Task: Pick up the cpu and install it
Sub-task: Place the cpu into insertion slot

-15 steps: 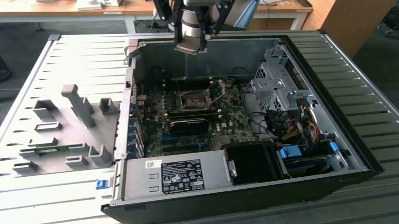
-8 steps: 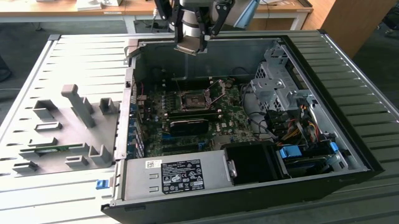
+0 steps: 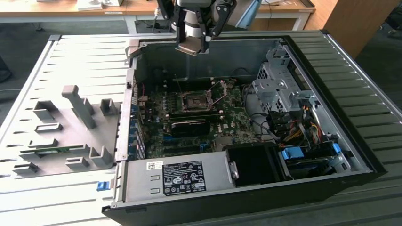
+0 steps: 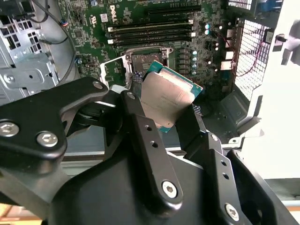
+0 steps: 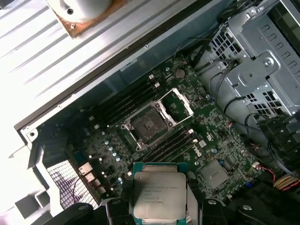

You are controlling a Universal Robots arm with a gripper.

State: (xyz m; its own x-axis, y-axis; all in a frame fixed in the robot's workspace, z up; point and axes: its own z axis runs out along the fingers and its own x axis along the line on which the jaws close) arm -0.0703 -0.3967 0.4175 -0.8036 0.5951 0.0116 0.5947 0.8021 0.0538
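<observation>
My gripper (image 3: 191,43) hangs above the far wall of the open computer case (image 3: 135,66), shut on the cpu (image 3: 190,48). In both wrist views the cpu (image 4: 169,96) (image 5: 158,190) is a flat square chip with a silver-grey top, pinched by its edges between the two black fingers (image 4: 139,123), and it is tilted. On the green motherboard below, the socket (image 5: 146,123) (image 3: 195,101) lies bare with its metal load plate (image 5: 178,103) flipped open. The cpu is well above the socket and touches nothing else.
Grey fixture blocks (image 3: 69,122) stand on the slatted table at the exterior view's left. Inside the case are a metal drive cage (image 3: 283,89), bundled cables (image 3: 308,125), memory slots (image 5: 171,143) beside the socket, and the power supply (image 3: 182,176) at the near wall.
</observation>
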